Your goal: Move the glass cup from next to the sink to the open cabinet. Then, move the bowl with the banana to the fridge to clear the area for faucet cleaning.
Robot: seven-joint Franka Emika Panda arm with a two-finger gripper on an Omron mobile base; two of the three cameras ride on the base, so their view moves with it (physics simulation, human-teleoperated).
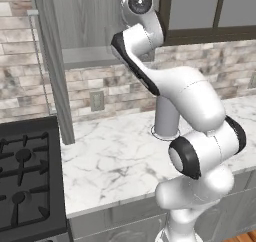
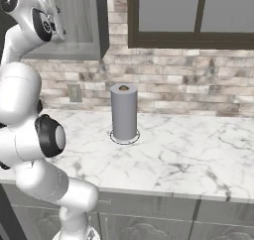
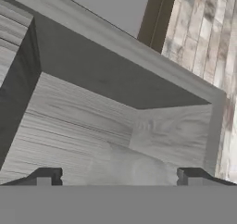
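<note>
Dark fingertips [image 3: 46,176] stand far apart at the bottom of the hand view, so the gripper [image 3: 118,177] is spread wide with its jaws parted. Between them sits the glass cup [image 3: 132,165], a faint, see-through rounded shape that barely stands out from the pale grey wood grain behind it; its rim and base are too washed out to trace, and I cannot tell whether either finger touches it. It stands on the floor of the open cabinet [image 3: 92,116], near the back corner where the dark shaded side wall meets the lighter back wall. From the left base view the white arm [image 1: 190,96] reaches up from the lower right, with its wrist raised against the cabinet [image 1: 85,21] above the marble counter [image 1: 110,166]; this side also takes in the black stove [image 1: 25,176] at the lower left. A grey paper towel roll [image 1: 166,118] is half hidden behind the arm here, whereas the right base view shows that roll [image 2: 123,112] whole and upright on the counter [image 2: 188,154], well apart from the arm. That right view adds a dark-framed window [image 2: 198,11] above the brick wall [image 2: 173,85]. A wall outlet [image 1: 97,100] appears from both sides.
</note>
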